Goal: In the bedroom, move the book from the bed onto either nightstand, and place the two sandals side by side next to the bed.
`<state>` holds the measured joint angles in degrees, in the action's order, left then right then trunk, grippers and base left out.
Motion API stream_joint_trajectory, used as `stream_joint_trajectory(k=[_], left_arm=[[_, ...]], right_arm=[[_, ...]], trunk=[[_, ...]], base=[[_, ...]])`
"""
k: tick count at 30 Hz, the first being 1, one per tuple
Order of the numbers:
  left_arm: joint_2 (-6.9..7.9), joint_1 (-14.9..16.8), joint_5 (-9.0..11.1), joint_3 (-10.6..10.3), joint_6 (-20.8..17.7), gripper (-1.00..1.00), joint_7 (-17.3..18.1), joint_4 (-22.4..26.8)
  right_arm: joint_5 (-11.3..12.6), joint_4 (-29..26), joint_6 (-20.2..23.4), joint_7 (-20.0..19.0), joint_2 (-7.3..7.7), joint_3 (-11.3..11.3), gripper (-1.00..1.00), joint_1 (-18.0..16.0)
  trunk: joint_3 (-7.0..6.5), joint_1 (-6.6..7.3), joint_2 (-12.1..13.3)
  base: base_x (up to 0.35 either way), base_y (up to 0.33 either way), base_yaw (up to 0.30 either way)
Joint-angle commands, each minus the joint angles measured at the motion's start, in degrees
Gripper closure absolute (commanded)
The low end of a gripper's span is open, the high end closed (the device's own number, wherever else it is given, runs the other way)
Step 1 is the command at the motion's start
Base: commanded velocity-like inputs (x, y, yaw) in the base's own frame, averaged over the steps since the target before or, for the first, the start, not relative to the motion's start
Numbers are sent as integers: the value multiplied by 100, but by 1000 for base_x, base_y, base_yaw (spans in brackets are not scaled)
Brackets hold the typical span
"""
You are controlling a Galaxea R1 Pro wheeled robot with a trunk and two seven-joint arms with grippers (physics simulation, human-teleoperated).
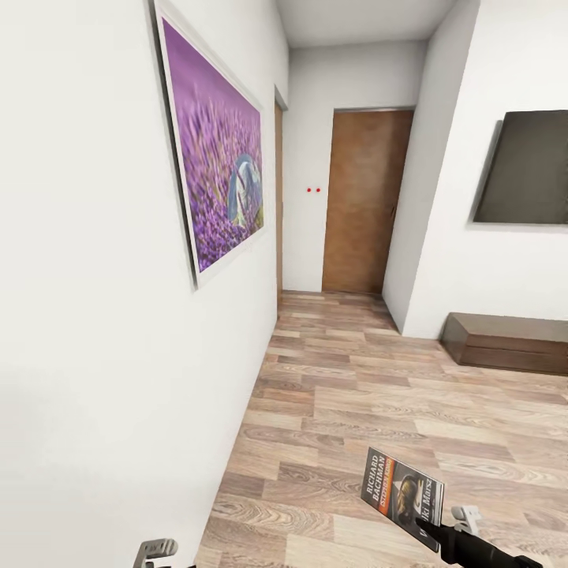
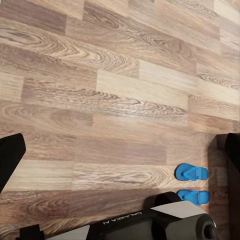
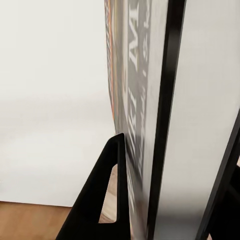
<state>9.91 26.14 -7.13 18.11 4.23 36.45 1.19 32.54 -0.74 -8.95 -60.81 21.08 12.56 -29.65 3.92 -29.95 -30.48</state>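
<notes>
The book [image 1: 402, 493], a dark paperback with an orange band and white lettering, is held up over the wood floor at the lower right of the head view. My right gripper [image 1: 432, 538] is shut on its lower corner. In the right wrist view the book [image 3: 135, 100] stands edge-on, clamped between the dark fingers [image 3: 100, 200]. In the left wrist view, two bright blue sandals [image 2: 191, 172] [image 2: 194, 196] lie close together on the floor planks. My left gripper [image 2: 120, 155] hangs open above the floor, holding nothing. The bed and nightstand are out of view.
A white wall with a purple flower picture [image 1: 217, 166] runs close along my left. A brown door [image 1: 363, 201] closes the far end. A dark screen [image 1: 527, 167] hangs on the right wall above a long low brown cabinet [image 1: 509, 341]. Open plank floor lies ahead.
</notes>
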Motion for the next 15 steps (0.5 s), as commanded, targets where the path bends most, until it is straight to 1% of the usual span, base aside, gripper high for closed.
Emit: stream_joint_trajectory(k=[1,4,6,15], left_arm=[[2,7,-61,35,43,-100,8,-6],[2,6,-61,35,43,-100,8,-5],[2,6,-61,35,43,-100,7,-5],[2,6,-61,35,43,-100,5,-7]], right_arm=[[33,4,-37,-10,1,41,100,-4],[33,7,-46,-10,1,41,100,-4],[33,5,-60,-10,1,37,100,-2],[33,4,-39,-10,0,37,100,-4]], trunk=[[12,-3,-11],[12,-3,-11],[12,-3,-11],[12,-3,-11]], base=[[0,0,-2],[12,0,-1],[164,0,0],[306,0,0]])
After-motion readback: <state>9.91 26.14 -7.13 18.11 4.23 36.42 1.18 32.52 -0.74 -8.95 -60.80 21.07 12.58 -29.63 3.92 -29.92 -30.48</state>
